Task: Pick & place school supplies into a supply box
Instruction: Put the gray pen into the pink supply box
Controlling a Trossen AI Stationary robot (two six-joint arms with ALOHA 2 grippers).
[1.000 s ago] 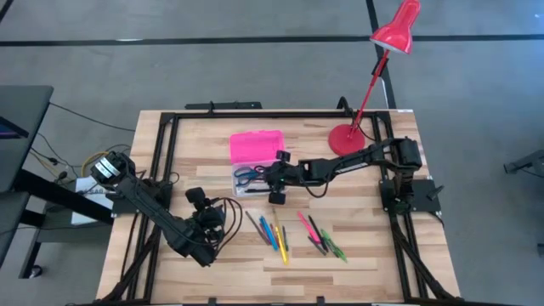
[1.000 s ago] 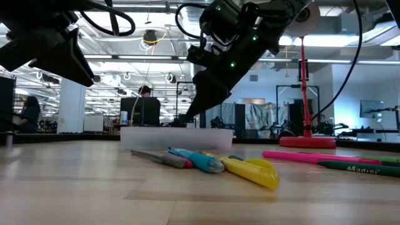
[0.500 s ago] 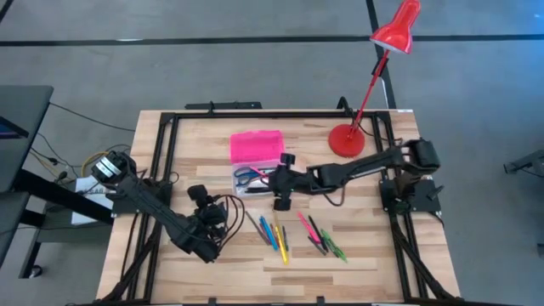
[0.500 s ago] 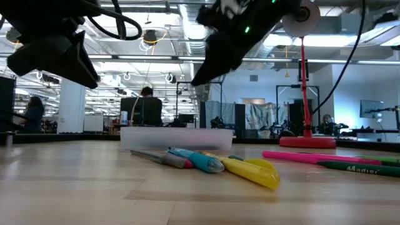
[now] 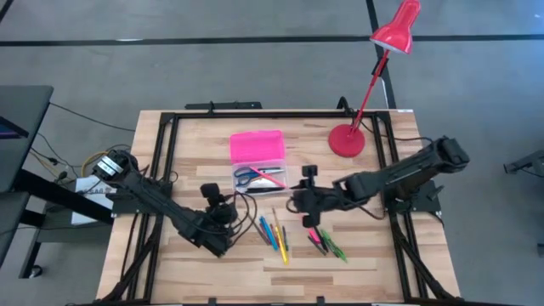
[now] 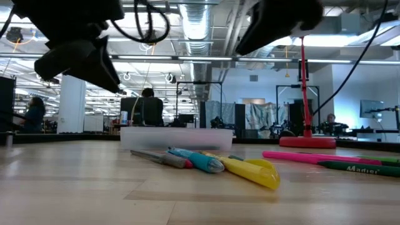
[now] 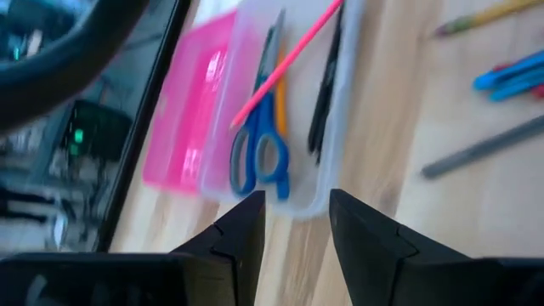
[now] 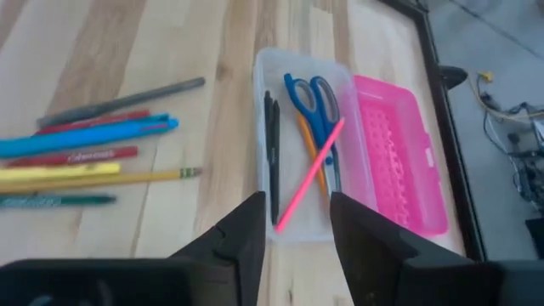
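The supply box stands open: its pink lid [image 5: 257, 146] lies flat at the far side of the clear base [image 5: 260, 179]. In the base [image 8: 265, 85] lie blue-handled scissors [image 8: 313, 98], dark pens [image 8: 272, 144] and a pink pen [image 8: 310, 177] slanting across them. Two loose groups of pens and markers [image 5: 275, 233] [image 5: 324, 240] lie flat on the table nearer the front. My left gripper [image 5: 219, 204] hovers open near the base's left end. My right gripper [image 5: 306, 200] hovers open, to the right of the base and above the right-hand group. Both are empty.
A red desk lamp stands on its round base [image 5: 346, 140] at the table's far right, its stem rising over that corner. A black frame [image 5: 170, 136] runs along the table's edges. Bare wood lies along the near edge [image 5: 255, 272]. People show in the room behind [image 6: 31, 112].
My right gripper has drawn back from over the clear base, rising and moving toward the table's right and near edge, over the loose pens. My left gripper has moved right, toward the base. The loose supplies have stayed put.
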